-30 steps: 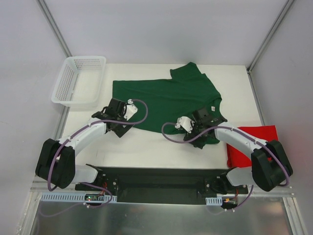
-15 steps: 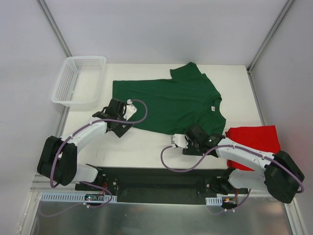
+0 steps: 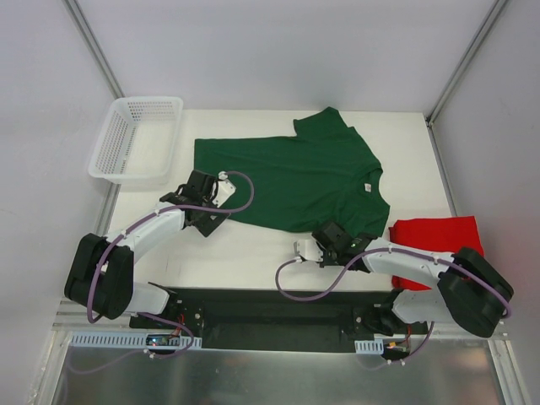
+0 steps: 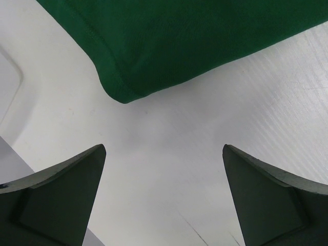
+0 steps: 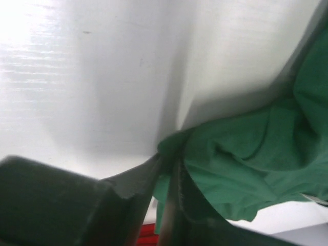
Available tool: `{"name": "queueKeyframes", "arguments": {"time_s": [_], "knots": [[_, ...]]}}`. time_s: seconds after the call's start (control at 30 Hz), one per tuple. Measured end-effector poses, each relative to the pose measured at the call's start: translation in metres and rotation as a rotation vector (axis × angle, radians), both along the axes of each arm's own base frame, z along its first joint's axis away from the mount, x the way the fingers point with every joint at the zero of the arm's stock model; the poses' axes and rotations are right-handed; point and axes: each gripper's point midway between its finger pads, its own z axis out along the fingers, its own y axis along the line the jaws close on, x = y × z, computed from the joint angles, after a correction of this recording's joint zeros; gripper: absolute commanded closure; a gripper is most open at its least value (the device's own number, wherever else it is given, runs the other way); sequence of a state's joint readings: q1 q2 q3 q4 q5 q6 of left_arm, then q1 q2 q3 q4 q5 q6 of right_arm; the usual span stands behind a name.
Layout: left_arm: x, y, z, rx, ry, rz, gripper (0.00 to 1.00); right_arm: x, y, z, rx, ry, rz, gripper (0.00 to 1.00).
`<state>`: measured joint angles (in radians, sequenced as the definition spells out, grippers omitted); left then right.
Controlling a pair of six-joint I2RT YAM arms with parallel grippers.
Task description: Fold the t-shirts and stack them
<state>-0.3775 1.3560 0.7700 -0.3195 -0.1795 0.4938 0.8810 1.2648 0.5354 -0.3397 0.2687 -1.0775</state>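
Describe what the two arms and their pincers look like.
The left arm and right arm match: white links, bulky black joint housings, and a purple cable looping along each. The left pincer and right pincer have dark, wedge-shaped fingers.

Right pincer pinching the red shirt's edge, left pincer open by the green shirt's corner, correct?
No: the right pincer pinches the green shirt at its edge, not the red shirt, as the right wrist view shows; the left pincer is open.

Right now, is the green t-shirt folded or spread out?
Spread out: the green t-shirt lies flat on the table, its far sleeve showing; only its near edge is bunched in the right end effector.
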Motion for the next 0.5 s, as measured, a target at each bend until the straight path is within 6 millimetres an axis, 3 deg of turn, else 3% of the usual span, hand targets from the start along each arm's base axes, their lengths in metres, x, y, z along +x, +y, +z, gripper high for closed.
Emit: {"name": "queueKeyframes", "arguments": {"time_s": [0.03, 0.27, 0.5], "knots": [[0.000, 0.001, 0.000, 0.003, -0.002, 0.002, 0.01, 0.000, 0.000, -0.001, -0.005, 0.002, 0.003, 0.99], [0.000, 0.002, 0.001, 0.009, -0.004, 0.006, 0.01, -0.002, 0.006, 0.008, 0.001, 0.012, 0.017, 0.99], [0.000, 0.002, 0.000, 0.010, -0.003, 0.006, 0.00, -0.005, 0.027, 0.054, 0.079, 0.021, 0.031, 0.99]]}}
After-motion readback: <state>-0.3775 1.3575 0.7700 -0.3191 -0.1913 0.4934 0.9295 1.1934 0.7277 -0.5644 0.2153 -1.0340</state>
